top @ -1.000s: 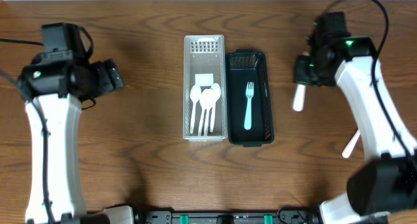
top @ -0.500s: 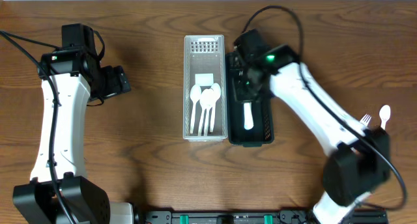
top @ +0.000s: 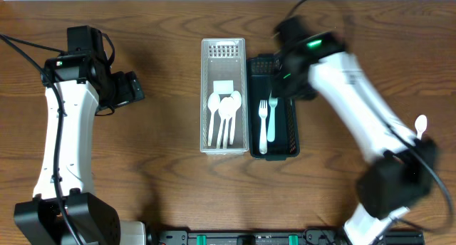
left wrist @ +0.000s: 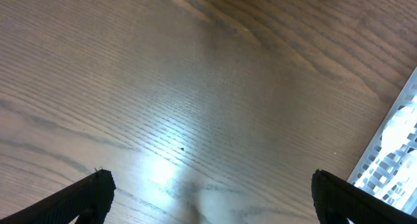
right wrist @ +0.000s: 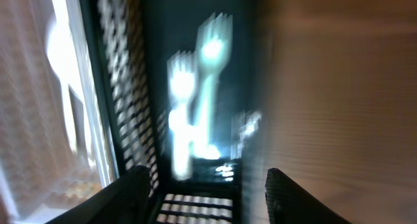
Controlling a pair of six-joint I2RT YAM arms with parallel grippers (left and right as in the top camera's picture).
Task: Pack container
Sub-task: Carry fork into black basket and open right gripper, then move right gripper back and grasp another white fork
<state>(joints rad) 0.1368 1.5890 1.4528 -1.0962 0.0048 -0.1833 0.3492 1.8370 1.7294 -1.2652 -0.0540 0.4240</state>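
Two baskets stand side by side mid-table: a white basket (top: 205, 74) with several white spoons (top: 226, 108), and a black basket (top: 291, 124) with two white forks (top: 262, 124). My right gripper (top: 285, 81) hovers over the far end of the black basket, blurred by motion. In the right wrist view its fingers (right wrist: 130, 191) stand apart with nothing between them, and the two forks (right wrist: 195, 87) lie below in the black basket (right wrist: 130, 87). My left gripper (top: 132, 88) is open over bare wood, left of the white basket. In the left wrist view its fingertips (left wrist: 91, 198) hold nothing.
A loose white spoon (top: 421, 124) lies on the table at the far right, beside my right arm. The white basket's corner (left wrist: 397, 146) shows at the right edge of the left wrist view. A small white card (top: 223, 86) lies in the white basket.
My right gripper carried a white utensil from the right side to the black basket and has opened. A second fork now lies in the black basket. The left gripper stays open.
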